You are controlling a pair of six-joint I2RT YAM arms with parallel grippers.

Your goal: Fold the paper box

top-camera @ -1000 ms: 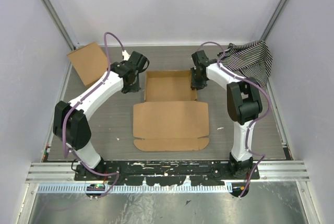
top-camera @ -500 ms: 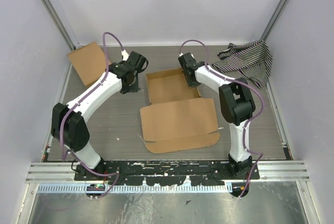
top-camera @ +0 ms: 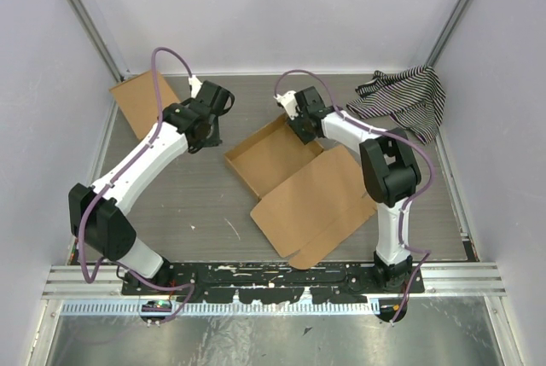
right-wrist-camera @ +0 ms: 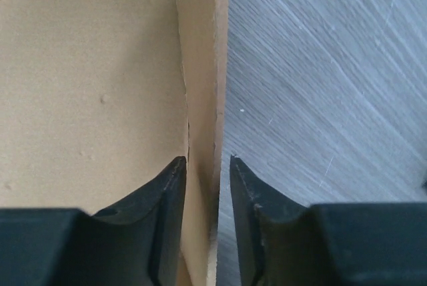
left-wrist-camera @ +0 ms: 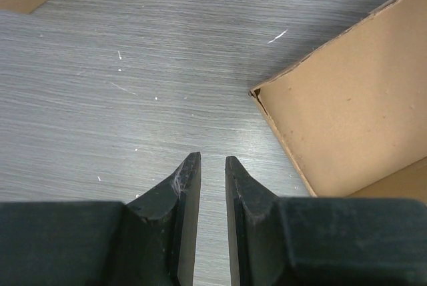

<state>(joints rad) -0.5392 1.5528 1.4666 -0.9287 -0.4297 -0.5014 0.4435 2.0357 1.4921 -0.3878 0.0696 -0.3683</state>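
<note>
The paper box (top-camera: 294, 180) is lying skewed in the middle of the surface (top-camera: 183, 204), its lid panel (top-camera: 320, 206) reaching toward the near edge. The right claw (right-wrist-camera: 203, 166) is straddling the tray wall (right-wrist-camera: 200, 66); whether it is pinching, I cannot tell. The left claw (left-wrist-camera: 212, 163) is hovering narrowly parted, empty. Closing the lid is likely coming next, calling for a steadied tray. No print is showing.

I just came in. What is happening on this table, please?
Two robot arms are working on a paper box that lies open and slanted on the table. The right claw straddles one raised side wall of the tray part, one finger on each side. The left claw hovers empty and slightly open over the table, near the box's corner. The lid panel is not yet folded.
</note>
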